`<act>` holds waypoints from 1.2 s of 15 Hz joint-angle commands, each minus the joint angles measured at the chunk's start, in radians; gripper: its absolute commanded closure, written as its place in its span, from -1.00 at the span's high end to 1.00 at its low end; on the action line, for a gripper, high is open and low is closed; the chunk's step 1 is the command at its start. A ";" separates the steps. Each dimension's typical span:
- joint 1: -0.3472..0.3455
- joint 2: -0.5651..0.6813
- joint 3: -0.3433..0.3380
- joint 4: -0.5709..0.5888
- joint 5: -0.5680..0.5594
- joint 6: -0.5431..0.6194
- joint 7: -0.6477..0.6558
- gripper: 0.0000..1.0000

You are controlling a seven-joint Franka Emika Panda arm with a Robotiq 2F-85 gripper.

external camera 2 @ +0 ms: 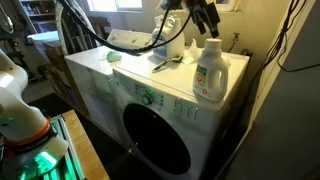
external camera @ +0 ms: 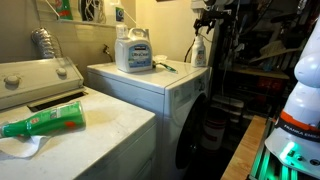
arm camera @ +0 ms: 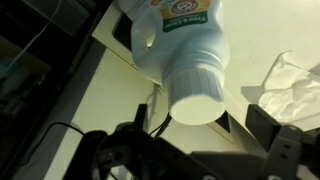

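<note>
Exterior view: gripper point(external camera: 205, 16) hangs over the detergent bottle point(external camera: 200, 48), which stands upright at the far corner of the dryer top point(external camera: 150, 78)

Exterior view: same bottle above the round door point(external camera 2: 155, 140), gripper just clear of it

Wrist view: fingers point(arm camera: 265, 128) spread wide, holding nothing; white cap point(arm camera: 195, 105) between them, crumpled tissue point(arm camera: 285, 88) beside

An exterior view sits low at worktop point(external camera: 120, 120) height and looks across one machine's lid toward the detergent bottle point(external camera: 133, 50) at 1 o'clock, at middle distance. An exterior view stands higher, off the front-loader's door point(external camera 2: 155, 135), and faces down, with the same detergent bottle point(external camera 2: 208, 72) at 2 o'clock. The wrist view hangs very near, looking down on the cap point(arm camera: 195, 108), with the tool point(arm camera: 200, 155) at 6 o'clock.
</note>
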 commanded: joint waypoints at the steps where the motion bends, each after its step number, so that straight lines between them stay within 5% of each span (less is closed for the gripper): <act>1: -0.002 0.047 -0.008 0.022 -0.009 0.044 0.023 1.00; 5: 0.001 0.072 -0.008 0.030 -0.014 0.055 0.030 0.99; 7: 0.002 0.079 -0.010 0.033 -0.024 0.056 0.038 0.47; 11: 0.005 0.075 -0.011 0.035 -0.042 0.050 0.045 -0.16; 18: 0.014 0.033 -0.007 0.022 -0.063 0.049 0.049 -0.22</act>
